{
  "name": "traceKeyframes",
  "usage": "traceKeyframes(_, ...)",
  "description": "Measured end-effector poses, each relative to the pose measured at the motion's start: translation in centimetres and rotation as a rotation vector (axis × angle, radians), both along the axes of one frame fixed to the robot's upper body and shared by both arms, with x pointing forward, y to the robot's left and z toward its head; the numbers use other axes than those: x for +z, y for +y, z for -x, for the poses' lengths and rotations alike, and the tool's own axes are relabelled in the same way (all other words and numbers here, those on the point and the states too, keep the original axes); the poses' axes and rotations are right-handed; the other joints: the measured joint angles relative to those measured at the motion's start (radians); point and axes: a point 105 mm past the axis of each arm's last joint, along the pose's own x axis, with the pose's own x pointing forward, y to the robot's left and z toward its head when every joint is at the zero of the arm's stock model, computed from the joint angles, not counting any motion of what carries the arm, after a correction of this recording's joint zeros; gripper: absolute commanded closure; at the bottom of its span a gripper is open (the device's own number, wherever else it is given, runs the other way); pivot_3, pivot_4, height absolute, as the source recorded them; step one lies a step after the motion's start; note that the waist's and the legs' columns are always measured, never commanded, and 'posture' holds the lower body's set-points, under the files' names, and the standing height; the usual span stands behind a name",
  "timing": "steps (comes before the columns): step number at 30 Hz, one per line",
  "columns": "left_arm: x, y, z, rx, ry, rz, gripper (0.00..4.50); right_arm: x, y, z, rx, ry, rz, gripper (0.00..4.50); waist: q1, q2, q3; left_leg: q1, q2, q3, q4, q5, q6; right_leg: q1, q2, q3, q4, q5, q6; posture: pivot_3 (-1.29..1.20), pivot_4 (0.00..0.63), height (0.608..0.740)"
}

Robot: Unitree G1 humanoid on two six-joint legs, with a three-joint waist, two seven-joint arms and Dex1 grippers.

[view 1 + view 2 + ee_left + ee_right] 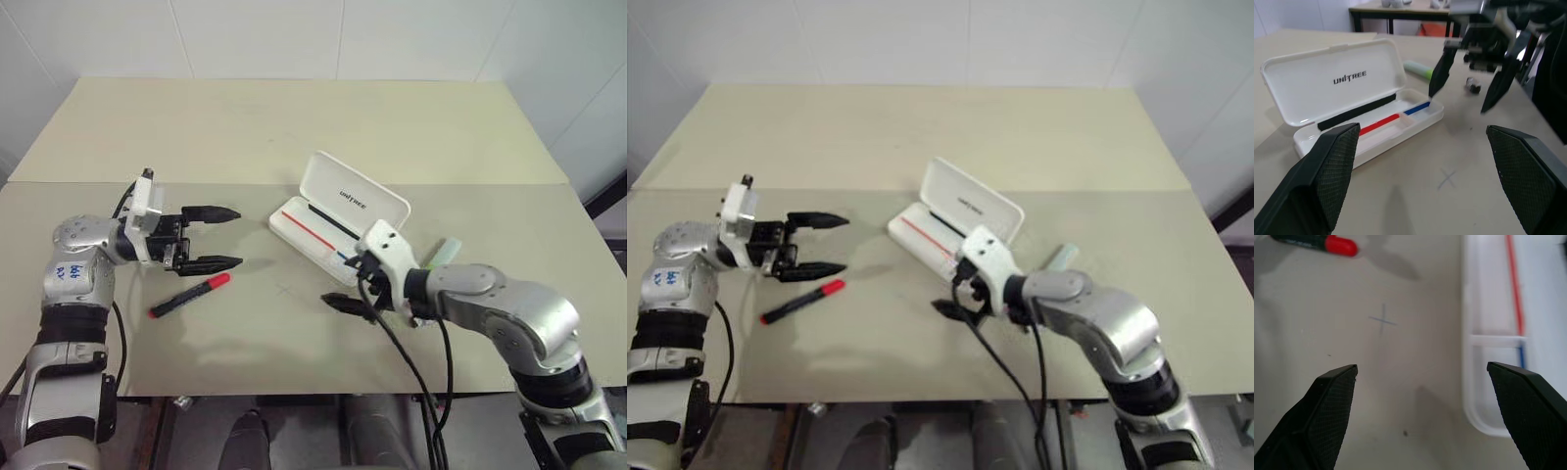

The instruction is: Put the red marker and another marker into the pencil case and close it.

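Observation:
The white pencil case [338, 217] lies open mid-table, its lid raised, with red and blue stripes inside and nothing in the tray that I can see. The red marker [189, 295] lies flat to its left, red cap toward the case. My left gripper [237, 237] hovers open just above and behind the red marker, pointing toward the case. My right gripper [345, 284] is open and empty, tilted down at the case's near right corner. Another marker [442, 254], pale green, lies right of the case, partly hidden behind my right arm.
A small dark grey object [1472, 86] sits on the table near the green marker [1418, 70]. A faint pencilled cross [1382, 321] marks the table between the red marker [1327, 242] and the case [1484, 338]. The table's front edge [294, 394] lies close below both arms.

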Motion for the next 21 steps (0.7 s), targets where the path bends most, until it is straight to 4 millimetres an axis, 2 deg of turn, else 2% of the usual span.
traceKeyframes(4, 0.0, 0.2, 0.2, 0.002, 0.004, -0.012, 0.07, -1.2, 0.3, -0.4, 0.001, 0.022, 0.034, 0.0, 0.003, 0.0, 0.0, 0.0, 0.0, 0.0, 0.0, 0.0, 0.0, 0.0, 0.0, 0.0, 0.0, 0.0, 0.0, 0.0, 0.15, 0.74)
traceKeyframes(12, 0.2, 0.5, 0.5, 0.007, 0.0, -0.039, 0.07, -1.5, 1.5, -1.4, 0.06, -0.032, 0.059, 0.0, -0.002, -0.001, -0.001, 0.001, 0.0, 0.0, 0.0, 0.0, 0.0, 0.0, 0.0, 0.0, 0.0, 0.0, 0.0, 0.0, 0.15, 0.74)
traceKeyframes(13, 0.3, 0.6, 0.5, 0.009, -0.001, -0.043, 0.07, -1.5, 1.5, -1.6, 0.06, -0.035, 0.06, 0.0, -0.002, -0.001, -0.001, 0.001, 0.0, 0.0, 0.001, 0.0, 0.0, 0.0, 0.0, 0.0, 0.0, 0.0, -0.001, 0.0, 0.15, 0.74)
traceKeyframes(16, 0.4, 0.8, 0.6, 0.015, -0.006, -0.052, 0.07, -1.5, 1.1, -2.3, 0.043, -0.05, 0.07, 0.0, -0.001, -0.001, -0.001, 0.001, 0.0, 0.0, 0.001, 0.001, 0.001, 0.001, 0.0, 0.0, -0.001, -0.006, -0.014, 0.0, 0.15, 0.74)
traceKeyframes(21, 0.7, 1.1, 0.6, 0.026, -0.017, -0.046, 0.07, -1.4, 0.3, -3.0, 0.024, -0.074, 0.087, 0.0, 0.001, -0.002, -0.001, 0.0, 0.0, 0.0, 0.002, 0.002, 0.001, 0.001, 0.0, 0.0, -0.001, -0.005, -0.015, 0.0, 0.15, 0.74)
